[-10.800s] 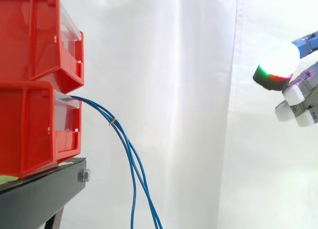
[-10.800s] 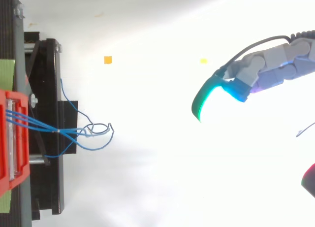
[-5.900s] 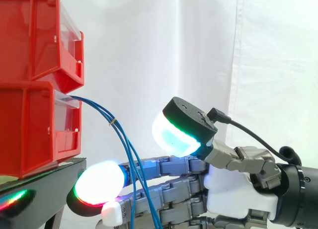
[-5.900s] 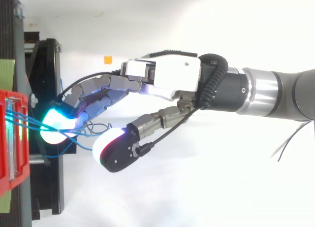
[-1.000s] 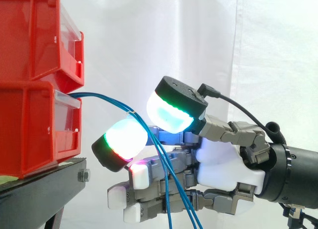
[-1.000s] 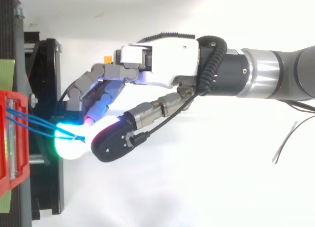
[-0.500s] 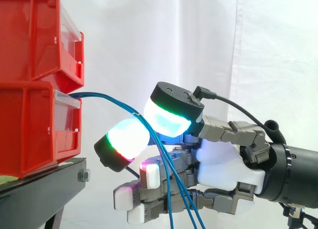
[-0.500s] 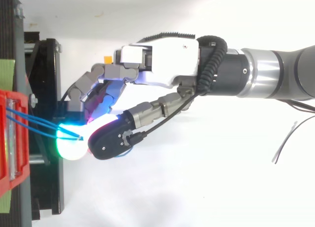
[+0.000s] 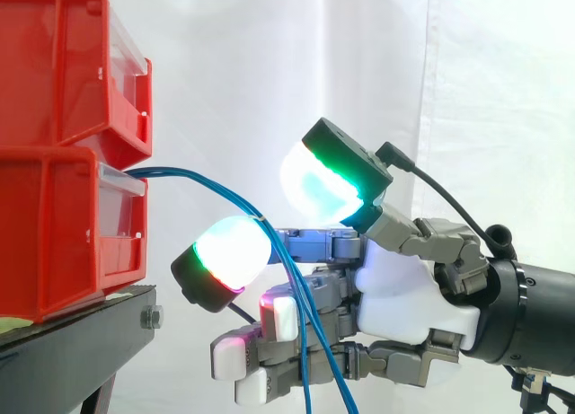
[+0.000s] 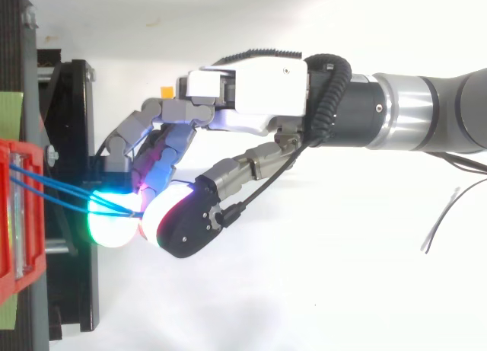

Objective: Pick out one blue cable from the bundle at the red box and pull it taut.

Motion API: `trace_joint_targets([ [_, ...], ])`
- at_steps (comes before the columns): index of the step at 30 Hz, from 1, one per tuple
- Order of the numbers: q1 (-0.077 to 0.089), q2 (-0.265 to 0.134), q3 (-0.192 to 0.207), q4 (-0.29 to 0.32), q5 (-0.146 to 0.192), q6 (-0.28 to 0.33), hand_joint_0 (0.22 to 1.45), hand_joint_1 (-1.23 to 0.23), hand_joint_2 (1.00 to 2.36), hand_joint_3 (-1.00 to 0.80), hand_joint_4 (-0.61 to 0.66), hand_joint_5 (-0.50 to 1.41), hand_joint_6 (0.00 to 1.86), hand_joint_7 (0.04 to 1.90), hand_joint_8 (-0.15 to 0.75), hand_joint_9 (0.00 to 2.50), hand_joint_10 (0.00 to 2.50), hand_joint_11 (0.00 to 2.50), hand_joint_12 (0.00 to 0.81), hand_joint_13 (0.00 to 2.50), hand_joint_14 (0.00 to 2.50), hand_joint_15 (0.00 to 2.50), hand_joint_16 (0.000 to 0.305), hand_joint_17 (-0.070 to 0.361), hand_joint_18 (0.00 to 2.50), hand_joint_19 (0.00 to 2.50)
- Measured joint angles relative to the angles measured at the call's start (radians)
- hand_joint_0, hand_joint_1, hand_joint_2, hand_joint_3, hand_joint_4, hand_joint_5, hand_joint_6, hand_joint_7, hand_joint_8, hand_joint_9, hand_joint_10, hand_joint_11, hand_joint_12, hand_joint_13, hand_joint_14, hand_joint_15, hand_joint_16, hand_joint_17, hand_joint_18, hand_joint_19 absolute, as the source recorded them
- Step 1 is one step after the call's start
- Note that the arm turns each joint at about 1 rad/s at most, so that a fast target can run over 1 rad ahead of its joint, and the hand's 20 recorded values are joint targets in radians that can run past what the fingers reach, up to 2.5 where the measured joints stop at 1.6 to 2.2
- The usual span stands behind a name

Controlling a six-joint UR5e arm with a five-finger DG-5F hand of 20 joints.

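A bundle of thin blue cables (image 9: 193, 178) leaves the front of the lower red box (image 9: 54, 234), arches right and hangs down. It drapes over one outstretched finger of my hand (image 9: 404, 288), just behind that finger's white-green glowing pad (image 9: 229, 252). The thumb pad (image 9: 323, 180), glowing cyan, is raised clear above the cables. The other fingers curl below, and the cables run down in front of them. From above, the cables (image 10: 61, 189) reach from the red box (image 10: 11, 214) to the glowing fingertips of the hand (image 10: 251, 100). No single cable is separated.
A second red bin (image 9: 63, 64) is stacked on the lower one. Both rest on a black stand (image 9: 72, 351) whose edge lies under my fingertips. A small orange scrap (image 10: 165, 90) lies beyond the hand. A white curtain is behind.
The thumb has swung up and away from the cables, which it was nearly touching half a second ago. The cables still ride on the outstretched finger.
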Motion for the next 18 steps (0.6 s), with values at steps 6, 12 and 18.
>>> trace_joint_targets([
  [6,0.000,0.000,0.000,0.000,0.000,0.000,0.59,-0.68,1.02,-0.32,0.05,-0.09,0.88,0.72,0.282,1.11,0.02,0.56,0.333,0.82,0.02,0.40,0.044,0.098,0.61,0.57],
  [12,-0.001,0.000,0.003,0.000,0.000,0.000,0.61,-0.73,1.02,-0.25,-0.03,-0.09,0.91,0.68,0.286,1.13,0.02,0.57,0.330,0.83,0.02,0.41,0.043,0.097,0.63,0.57],
  [18,-0.002,0.000,0.007,-0.003,-0.007,0.000,0.62,-0.76,1.02,-0.20,-0.11,-0.09,0.93,0.67,0.284,1.13,0.02,0.58,0.330,0.84,0.02,0.41,0.043,0.097,0.64,0.57],
])
